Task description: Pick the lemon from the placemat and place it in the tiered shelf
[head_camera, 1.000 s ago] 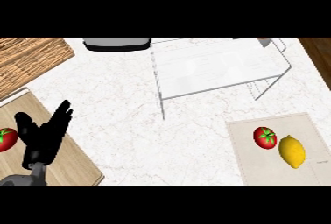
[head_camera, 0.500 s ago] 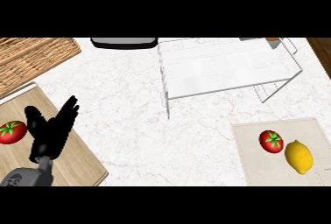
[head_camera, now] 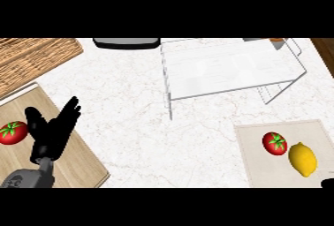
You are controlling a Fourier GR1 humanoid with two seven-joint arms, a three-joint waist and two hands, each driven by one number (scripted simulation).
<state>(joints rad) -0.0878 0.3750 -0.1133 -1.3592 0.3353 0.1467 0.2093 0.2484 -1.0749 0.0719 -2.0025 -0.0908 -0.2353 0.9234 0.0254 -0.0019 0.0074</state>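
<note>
The lemon (head_camera: 302, 160) lies on the placemat (head_camera: 261, 176) beside a tomato (head_camera: 275, 143), untouched, just below the tiered shelf (head_camera: 228, 66). The left hand (head_camera: 52, 130) rests with fingers spread and holding nothing over the cutting board (head_camera: 81, 163), well apart; a dark sliver at the lower right edge may be the right hand, too little to tell its state.

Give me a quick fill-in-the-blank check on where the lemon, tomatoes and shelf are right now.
1. The lemon lies on the placemat beside a ____.
2. The tiered shelf is coloured ____.
3. The left hand shows above the wooden ____, its fingers straight.
4. A second tomato lies at the view's ____ edge.

Missing words: tomato; white; board; left
</note>
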